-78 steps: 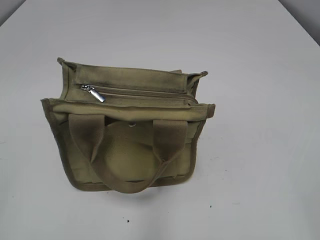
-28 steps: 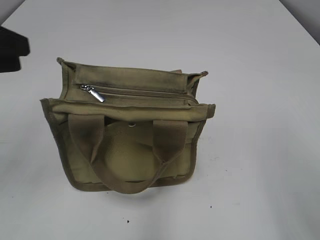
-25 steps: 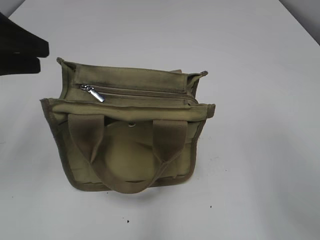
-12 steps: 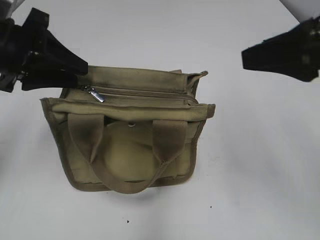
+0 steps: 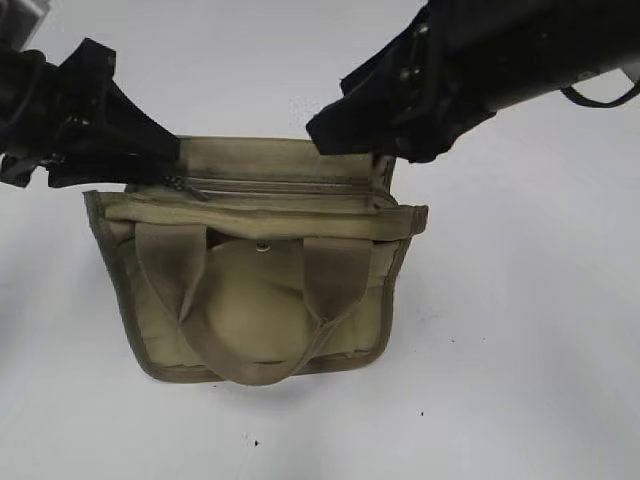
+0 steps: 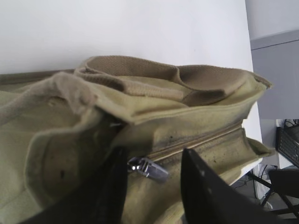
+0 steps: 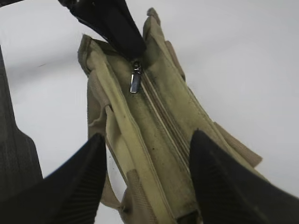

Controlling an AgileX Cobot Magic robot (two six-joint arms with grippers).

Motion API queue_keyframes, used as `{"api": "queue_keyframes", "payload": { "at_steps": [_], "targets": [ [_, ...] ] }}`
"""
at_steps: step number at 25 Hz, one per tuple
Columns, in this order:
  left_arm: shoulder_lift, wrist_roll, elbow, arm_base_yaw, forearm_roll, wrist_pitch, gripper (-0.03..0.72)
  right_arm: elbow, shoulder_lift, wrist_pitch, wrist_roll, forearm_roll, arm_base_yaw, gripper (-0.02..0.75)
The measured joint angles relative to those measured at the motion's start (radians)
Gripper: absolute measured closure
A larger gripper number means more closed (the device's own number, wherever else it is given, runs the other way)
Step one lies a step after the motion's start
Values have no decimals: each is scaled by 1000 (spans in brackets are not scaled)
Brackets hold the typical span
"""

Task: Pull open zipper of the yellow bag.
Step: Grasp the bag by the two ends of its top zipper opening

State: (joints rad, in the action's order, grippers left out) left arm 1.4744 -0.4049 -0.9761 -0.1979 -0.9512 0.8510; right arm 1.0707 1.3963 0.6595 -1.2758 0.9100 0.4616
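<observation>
Astride zipper, open left pincer

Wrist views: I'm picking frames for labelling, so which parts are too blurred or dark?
Left wrist view: the silver pull tab is fairly sharp, the near left gripper fingers dark and soft. Right wrist view: zipper legible, right gripper fingers blurred.

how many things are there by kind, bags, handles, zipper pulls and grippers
yellow bag: 1
webbing handles: 2
zipper pull tab: 1
grippers, left gripper and right gripper: 2
total: 6
</observation>
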Motion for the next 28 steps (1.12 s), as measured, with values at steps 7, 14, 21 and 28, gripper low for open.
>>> {"api": "queue_keyframes", "payload": {
  "at_steps": [7,14,21,28],
  "targets": [
    [-51,1,0,0,31,-16,379,7,38,-2,5,-20,25,293],
    [-37,7,0,0,47,-89,379,7,39,-3,5,-20,25,293],
    [38,7,-3,0,-12,-90,379,7,43,-4,5,-20,25,293],
    [41,0,-87,0,-15,-50,571,7,50,-148,-85,-19,157,293]
  ]
}}
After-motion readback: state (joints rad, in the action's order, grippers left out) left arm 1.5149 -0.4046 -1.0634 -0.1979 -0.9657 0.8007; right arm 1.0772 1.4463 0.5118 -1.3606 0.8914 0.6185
